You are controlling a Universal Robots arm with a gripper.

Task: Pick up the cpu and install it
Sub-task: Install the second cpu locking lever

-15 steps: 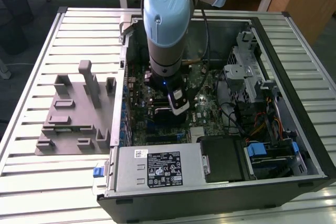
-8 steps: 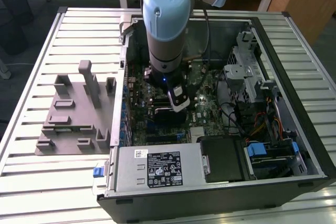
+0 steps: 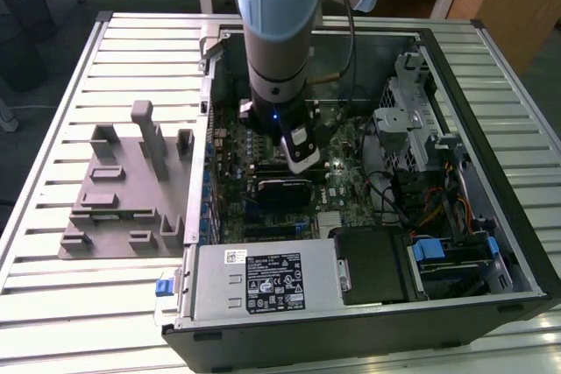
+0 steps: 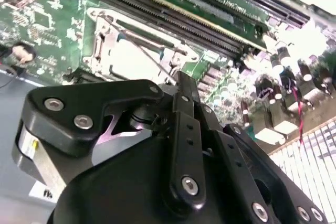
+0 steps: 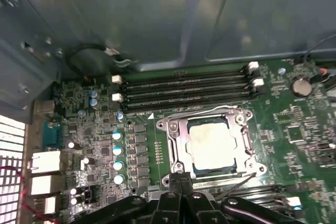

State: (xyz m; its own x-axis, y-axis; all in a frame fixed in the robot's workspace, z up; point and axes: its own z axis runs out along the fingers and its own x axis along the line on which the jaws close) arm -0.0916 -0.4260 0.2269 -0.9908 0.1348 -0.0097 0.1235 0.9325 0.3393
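Note:
The cpu [image 5: 212, 142], a pale silver square, lies flat inside the metal socket frame [image 5: 176, 135] on the green motherboard in the first wrist view. In the second wrist view the cpu [image 4: 128, 61] shows just beyond my fingertips. My gripper [image 5: 181, 181] hovers at the socket's edge, its black fingers pressed together with nothing between them. The thin socket lever [image 5: 236, 184] slants beside the fingers. In the exterior view my gripper [image 3: 298, 162] hangs low over the middle of the board inside the open computer case [image 3: 491, 216], and the arm hides the socket.
A grey slotted tray [image 3: 123, 208] sits on the slatted table at the exterior view's left. Memory slots [image 5: 184, 90] run alongside the socket. The power supply [image 3: 263, 282], drive cage [image 3: 412, 120] and cables [image 3: 429, 208] crowd the case.

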